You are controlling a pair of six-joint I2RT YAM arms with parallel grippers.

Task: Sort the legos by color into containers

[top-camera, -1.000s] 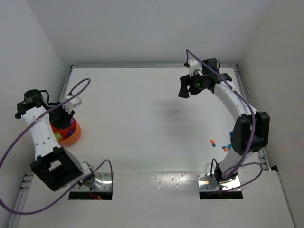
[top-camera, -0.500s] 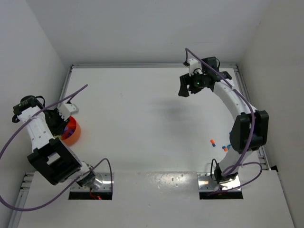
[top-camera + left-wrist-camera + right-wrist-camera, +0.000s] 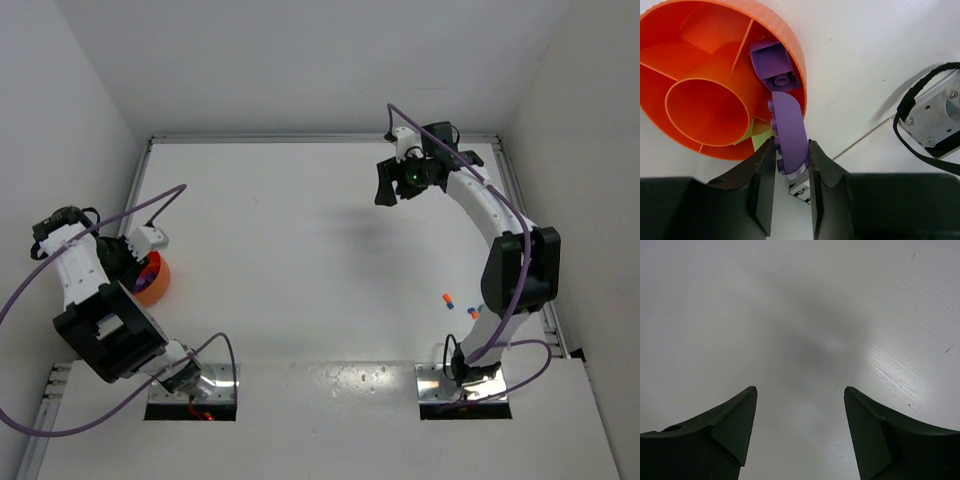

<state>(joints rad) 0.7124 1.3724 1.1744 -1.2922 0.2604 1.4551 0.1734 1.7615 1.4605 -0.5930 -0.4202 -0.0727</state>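
**Insp. A:** L side first. Claw state?

**Insp. B:** Left claw [image 3: 791, 146] is pinching a rounded purple brick [image 3: 788, 120], one finger on each side. Studs face left in the wrist view. The brick sticks out past the tips toward the orange bowl [image 3: 792, 47].

**Insp. A:** Is the brick in the bowl or out of it?

**Insp. B:** Its far end overlaps the rim, at the compartment holding a second purple brick [image 3: 771, 60]. Can't tell whether the two touch.

**Insp. A:** Other contents?

**Insp. B:** A lime green piece [image 3: 759, 141] in the next compartment, partly hidden by the held brick and a finger.

**Insp. A:** Bowl position?

**Insp. B:** Left edge of the bench [image 3: 300, 230], toward the near side. In the top view the left arm [image 3: 85, 285] covers most of it.

**Insp. A:** R side?

**Insp. B:** Right claw [image 3: 388, 188] is at far right, held clear of the bench. Fingers are spread wide w/ nothing between them. Its wrist view shows only bare bench below.

**Insp. A:** Loose stock?

**Insp. B:** Near right, close to the right arm's base, there's an orange brick [image 3: 446, 297]. A small blue-and-orange cluster [image 3: 474, 311] lies right against the arm. Both are too small for shape detail, and both are well apart from the bowl.
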